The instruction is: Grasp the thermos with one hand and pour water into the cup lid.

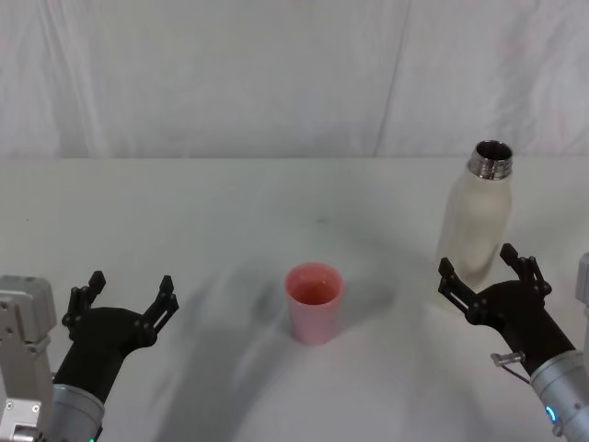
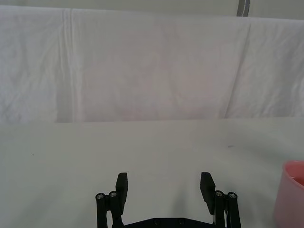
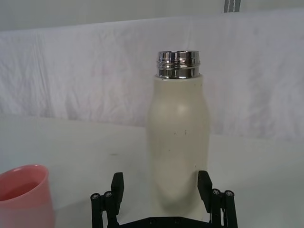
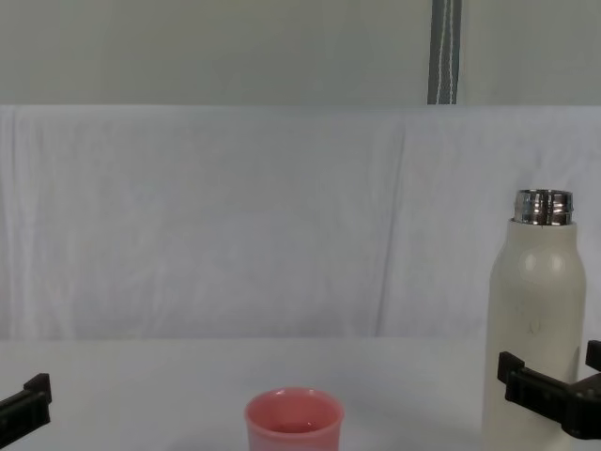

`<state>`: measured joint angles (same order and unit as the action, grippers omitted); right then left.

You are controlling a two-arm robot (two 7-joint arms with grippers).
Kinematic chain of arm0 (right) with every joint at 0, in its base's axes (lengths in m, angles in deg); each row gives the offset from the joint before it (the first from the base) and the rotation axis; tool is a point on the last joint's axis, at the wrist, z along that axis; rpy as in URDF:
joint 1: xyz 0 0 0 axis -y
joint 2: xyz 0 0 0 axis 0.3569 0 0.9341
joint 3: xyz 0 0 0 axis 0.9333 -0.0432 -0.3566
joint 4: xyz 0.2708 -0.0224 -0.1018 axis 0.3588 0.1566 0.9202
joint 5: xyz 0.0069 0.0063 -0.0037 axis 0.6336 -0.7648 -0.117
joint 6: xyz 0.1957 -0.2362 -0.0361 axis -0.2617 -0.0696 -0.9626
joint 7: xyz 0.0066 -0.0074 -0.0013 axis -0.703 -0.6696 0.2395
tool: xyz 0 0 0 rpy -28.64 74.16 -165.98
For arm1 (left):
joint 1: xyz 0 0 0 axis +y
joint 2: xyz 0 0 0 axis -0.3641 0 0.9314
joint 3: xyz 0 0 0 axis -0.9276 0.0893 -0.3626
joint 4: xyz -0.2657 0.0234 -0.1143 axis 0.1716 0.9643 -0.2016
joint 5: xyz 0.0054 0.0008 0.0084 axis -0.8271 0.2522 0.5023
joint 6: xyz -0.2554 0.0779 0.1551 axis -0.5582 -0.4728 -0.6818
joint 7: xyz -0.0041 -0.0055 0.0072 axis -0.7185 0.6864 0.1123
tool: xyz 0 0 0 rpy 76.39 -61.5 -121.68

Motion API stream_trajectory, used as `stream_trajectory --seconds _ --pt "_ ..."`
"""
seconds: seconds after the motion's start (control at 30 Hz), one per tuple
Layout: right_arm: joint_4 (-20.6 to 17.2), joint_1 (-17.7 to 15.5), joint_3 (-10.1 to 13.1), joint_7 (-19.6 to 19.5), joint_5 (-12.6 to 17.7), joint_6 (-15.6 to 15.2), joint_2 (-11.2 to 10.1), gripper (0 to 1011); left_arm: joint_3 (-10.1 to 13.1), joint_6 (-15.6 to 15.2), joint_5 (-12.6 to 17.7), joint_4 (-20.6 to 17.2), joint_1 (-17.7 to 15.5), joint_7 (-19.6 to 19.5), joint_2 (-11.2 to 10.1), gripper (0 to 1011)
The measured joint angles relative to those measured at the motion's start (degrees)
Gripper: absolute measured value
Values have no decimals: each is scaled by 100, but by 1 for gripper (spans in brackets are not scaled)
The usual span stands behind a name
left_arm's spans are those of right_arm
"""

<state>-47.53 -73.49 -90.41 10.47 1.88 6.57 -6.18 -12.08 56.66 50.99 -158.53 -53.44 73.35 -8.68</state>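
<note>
We find the thermos standing upright and uncapped on the tabletop, on the robot's right side and toward the back. The cup lid stands upright near the middle of the tabletop, well apart from the thermos and nearer the robot.

The right pincer sits low, just in front of the thermos base. Its fingers are spread apart. In the right wrist view the lower body of the thermos lies between the two fingers, but we see no contact on either side, so we judge the grasp not yet made.

The left pincer rests low on the robot's left, well apart from the cup lid, with its fingers also spread and nothing between them. We treat this arm as idle.

Task status, as we judge it: the approach to the thermos is nearly complete. Remaining steps are closing on the thermos body, lifting it, carrying it over the cup lid and tilting it to pour. We cannot tell whether the cup lid already holds water.
</note>
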Motion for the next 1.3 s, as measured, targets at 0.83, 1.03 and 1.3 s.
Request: stream_trajectory --seconds 0.83,1.03,1.3 --pt "708 539 -14 138 117 61 -4 1003 0 0 0 0 0 0 0 1001" --pt "831 618 -11 146 138 88 -2 1003 0 0 0 0 0 0 0 1001" --pt "975 704 0 154 162 114 3 1003 0 0 0 0 0 0 0 1001"
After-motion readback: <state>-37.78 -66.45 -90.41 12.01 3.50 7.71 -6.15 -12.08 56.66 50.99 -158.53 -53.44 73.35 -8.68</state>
